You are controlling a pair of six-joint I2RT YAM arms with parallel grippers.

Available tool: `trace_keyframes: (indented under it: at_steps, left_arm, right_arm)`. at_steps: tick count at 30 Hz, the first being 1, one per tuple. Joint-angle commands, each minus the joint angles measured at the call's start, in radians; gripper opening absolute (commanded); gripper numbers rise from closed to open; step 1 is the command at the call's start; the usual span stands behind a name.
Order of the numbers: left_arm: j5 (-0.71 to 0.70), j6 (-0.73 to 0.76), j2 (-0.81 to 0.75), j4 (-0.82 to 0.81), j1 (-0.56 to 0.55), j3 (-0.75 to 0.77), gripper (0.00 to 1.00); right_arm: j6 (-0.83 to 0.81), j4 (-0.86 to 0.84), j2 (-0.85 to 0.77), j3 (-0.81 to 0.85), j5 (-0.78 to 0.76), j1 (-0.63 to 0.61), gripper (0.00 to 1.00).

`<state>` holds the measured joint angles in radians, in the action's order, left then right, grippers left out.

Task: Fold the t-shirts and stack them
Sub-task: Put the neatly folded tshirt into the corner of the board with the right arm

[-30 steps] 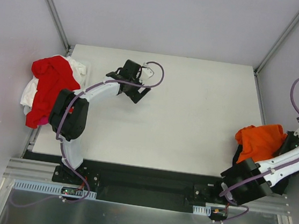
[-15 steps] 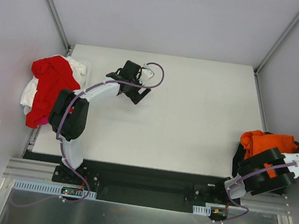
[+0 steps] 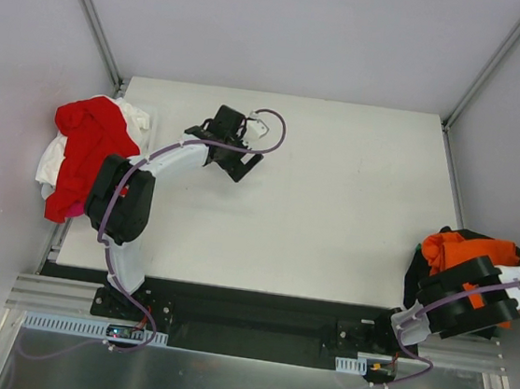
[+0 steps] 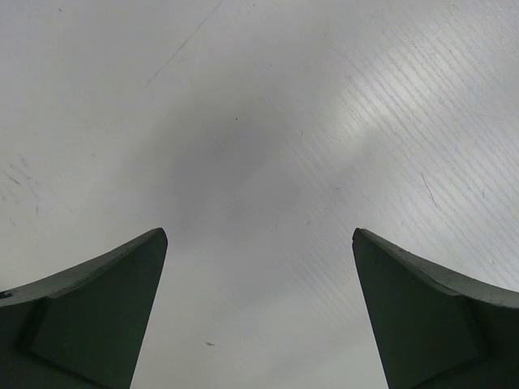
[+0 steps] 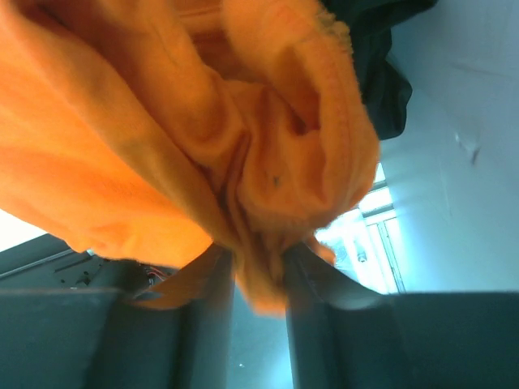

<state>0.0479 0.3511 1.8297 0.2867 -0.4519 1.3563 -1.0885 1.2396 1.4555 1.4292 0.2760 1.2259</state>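
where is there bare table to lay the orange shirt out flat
The widest bare patch of the table runs from the left end effector across to the right edge. Crowded: the far-left corner with the red t-shirt and white t-shirt, and the near-right edge by the orange t-shirt.

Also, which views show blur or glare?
Right wrist view: the orange t-shirt is close and blurred, with overexposed bright patches behind it. Left wrist view: a glare streak on the table, a dim shadow in the middle. Top view: even light, sharp.
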Motion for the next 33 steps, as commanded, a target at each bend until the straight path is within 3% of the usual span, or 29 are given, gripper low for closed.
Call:
trace_keyframes:
  at_steps: [1, 4, 7, 15, 24, 29, 33]
  left_arm:
    - [0.024, -0.014, -0.037, -0.009, -0.008, -0.017, 0.99]
    - [0.026, -0.015, -0.035, -0.011, -0.01, -0.016, 0.99]
    - [0.03, -0.02, -0.033, -0.009, -0.011, -0.016, 0.99]
    - [0.021, -0.02, -0.044, -0.009, -0.013, -0.02, 0.99]
    - [-0.017, -0.012, -0.101, -0.009, -0.013, -0.014, 0.99]
    - [-0.042, -0.032, -0.147, -0.009, -0.011, -0.019, 0.99]
    - [-0.108, -0.112, -0.184, -0.003, -0.004, -0.011, 0.99]
  right_arm:
    - [-0.019, -0.158, -0.033, 0.005, 0.014, -0.023, 0.41]
    - [-0.017, -0.163, -0.07, -0.012, 0.017, -0.043, 0.65]
    - [-0.007, -0.169, -0.102, -0.027, 0.025, -0.065, 0.73]
    - [0.024, -0.195, -0.213, -0.041, -0.009, -0.155, 0.77]
    - [0.093, -0.29, -0.426, -0.187, -0.175, -0.434, 0.99]
    - [0.188, -0.285, -0.386, -0.184, -0.184, -0.543, 1.0]
    - [0.245, -0.344, -0.391, -0.202, -0.317, -0.74, 1.0]
